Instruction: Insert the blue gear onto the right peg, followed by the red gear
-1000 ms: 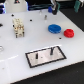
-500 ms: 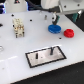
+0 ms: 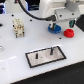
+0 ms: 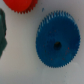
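Note:
The blue gear (image 3: 55, 28) lies flat on the white table at the back, toward the exterior view's right. The smaller red gear (image 3: 69, 33) lies just beside it. My gripper (image 3: 55, 23) hangs right over the blue gear, open, holding nothing. In the wrist view the blue gear (image 4: 57, 45) fills the middle, the red gear (image 4: 19, 4) shows at the edge, and one dark finger (image 4: 2, 32) stands beside the blue gear. The black-bordered white plate (image 3: 33, 60) lies nearer the front, with the right peg (image 3: 50, 50) upright on it.
A shorter, fainter pin (image 3: 36, 56) stands on the same plate. A tan and white block fixture (image 3: 19, 27) sits at the exterior view's left. The white arm body (image 3: 57, 7) and a blue object (image 3: 31, 5) are at the back.
The arm has moved down and over the blue gear. Both gears and the plate have stayed put.

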